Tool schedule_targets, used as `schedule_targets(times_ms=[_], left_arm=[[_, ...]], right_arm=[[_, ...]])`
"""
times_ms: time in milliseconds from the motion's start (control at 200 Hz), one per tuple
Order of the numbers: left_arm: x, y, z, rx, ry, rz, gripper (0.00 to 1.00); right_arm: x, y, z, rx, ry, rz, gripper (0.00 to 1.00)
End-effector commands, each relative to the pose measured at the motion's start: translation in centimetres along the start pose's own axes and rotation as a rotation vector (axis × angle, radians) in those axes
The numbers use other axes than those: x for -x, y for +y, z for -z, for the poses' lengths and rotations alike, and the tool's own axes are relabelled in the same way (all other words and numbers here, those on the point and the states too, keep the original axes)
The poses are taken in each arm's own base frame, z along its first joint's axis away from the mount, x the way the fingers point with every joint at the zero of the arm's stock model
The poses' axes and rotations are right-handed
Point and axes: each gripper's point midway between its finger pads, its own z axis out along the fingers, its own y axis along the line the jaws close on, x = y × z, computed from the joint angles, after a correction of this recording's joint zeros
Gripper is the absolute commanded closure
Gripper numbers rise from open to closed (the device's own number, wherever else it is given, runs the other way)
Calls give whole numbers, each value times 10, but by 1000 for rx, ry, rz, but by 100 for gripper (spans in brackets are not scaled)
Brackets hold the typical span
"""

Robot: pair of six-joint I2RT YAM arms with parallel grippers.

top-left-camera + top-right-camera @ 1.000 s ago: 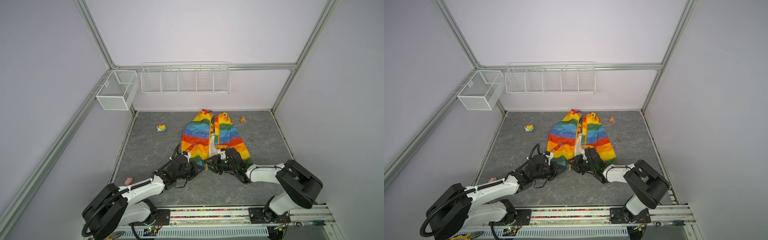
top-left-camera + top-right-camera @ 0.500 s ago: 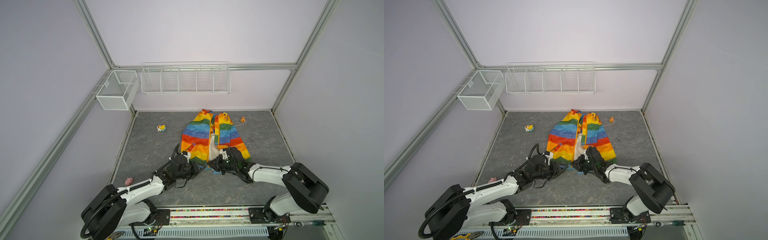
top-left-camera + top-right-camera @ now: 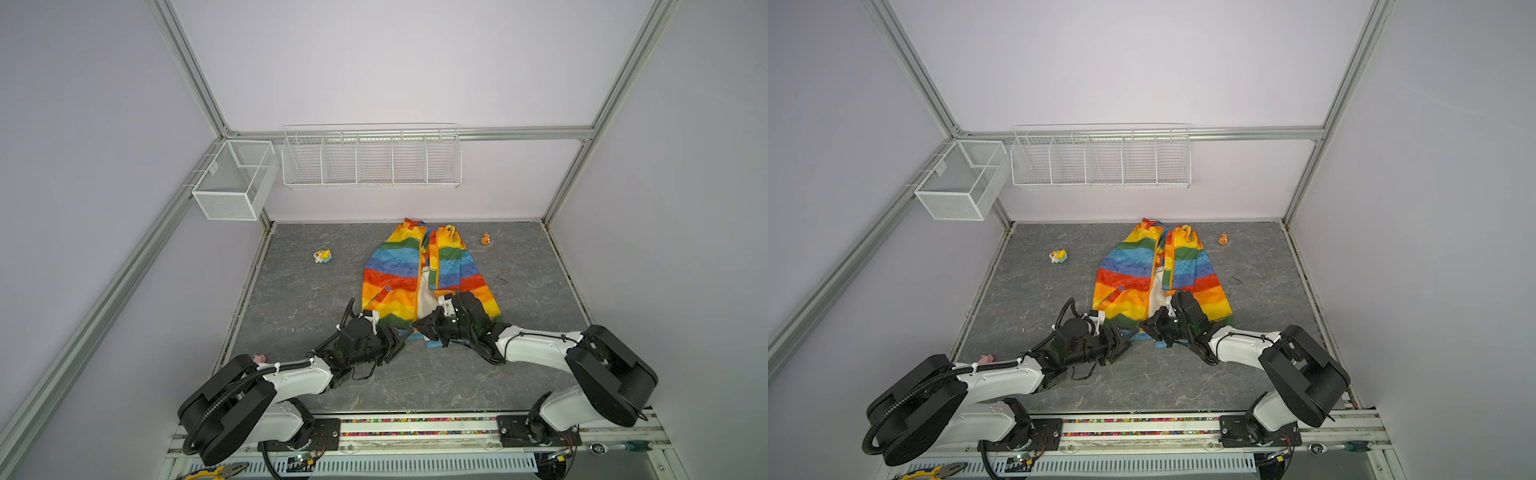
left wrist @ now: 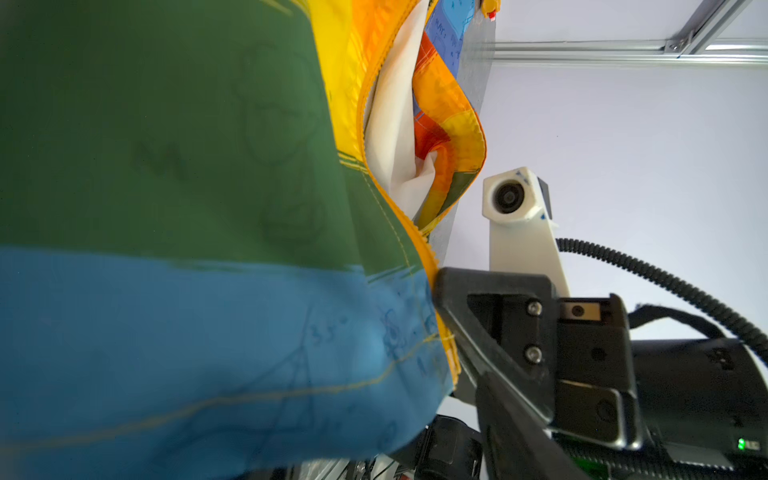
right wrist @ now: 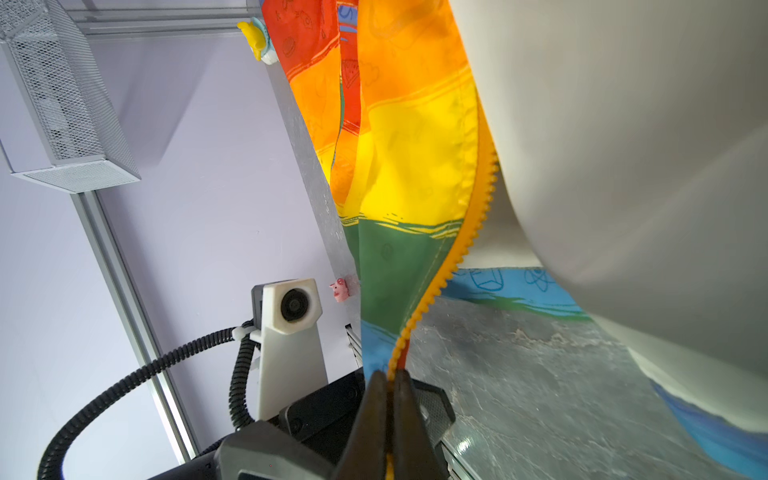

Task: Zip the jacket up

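At the near hem of the jacket (image 3: 390, 270), my right pincer (image 5: 388, 380) is pressed together on the bottom end of the orange zipper band (image 5: 457, 257), whose teeth run up from my tips. My left pincer (image 3: 397, 338) sits just beside it at the blue hem. Cloth fills the left half of its wrist view, so I cannot tell whether it is spread or pinching.

I count one jacket. It lies midway across the grey counter (image 3: 291, 299), collar toward the back wall, front open, with pale lining (image 3: 424, 295) showing between two striped panels.

Three toys lie apart from it: a yellow toy (image 3: 322, 256) to its left, an orange toy (image 3: 485, 239) right of the collar, and a pink toy (image 3: 259, 358) by my left arm.

Two white baskets hang on the walls: a mesh bin (image 3: 235, 178) on the left and a wire rack (image 3: 371, 156) of five compartments at the back.
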Motion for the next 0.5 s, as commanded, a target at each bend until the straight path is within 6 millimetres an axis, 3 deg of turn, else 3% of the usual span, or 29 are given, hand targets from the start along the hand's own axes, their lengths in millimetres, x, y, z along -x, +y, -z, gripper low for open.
schedule_targets(times_ms=[0, 240, 495], left_arm=[[9, -29, -3, -130, -50, 2, 38], [13, -24, -15, -184, -57, 15, 45], [12, -21, -23, -219, -46, 25, 68]], right_arm=[[-3, 12, 6, 30, 10, 3, 94], [-9, -1, 17, 8, 6, 7, 94], [-9, -15, 22, -28, -4, 14, 94]])
